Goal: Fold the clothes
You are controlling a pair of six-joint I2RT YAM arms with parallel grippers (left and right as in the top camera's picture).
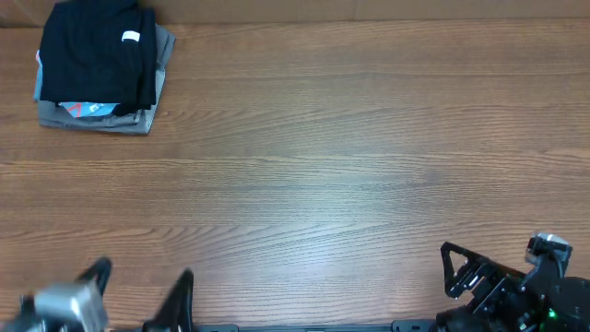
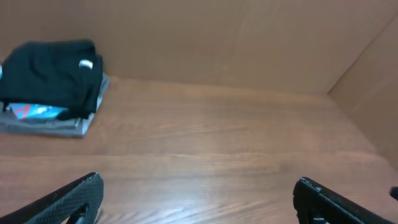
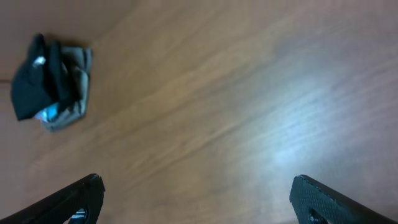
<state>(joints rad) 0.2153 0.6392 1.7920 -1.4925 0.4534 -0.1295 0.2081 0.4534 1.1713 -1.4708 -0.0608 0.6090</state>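
The black shirt (image 1: 92, 51) lies folded, with its small white tag (image 1: 131, 37) up, on top of a stack at the far left corner of the table. It also shows in the left wrist view (image 2: 46, 71) and, small and blurred, in the right wrist view (image 3: 34, 84). My left gripper (image 1: 145, 272) is open and empty at the front left edge, far from the shirt; its fingers frame bare wood (image 2: 198, 183). My right gripper (image 1: 461, 272) is open and empty at the front right (image 3: 196, 180).
Under the black shirt lie a light blue tee (image 1: 88, 110) and grey folded garments (image 1: 138, 120). The wooden table (image 1: 323, 166) spreads between the stack and the arms. A brown cardboard wall (image 2: 249, 43) stands behind and to the right.
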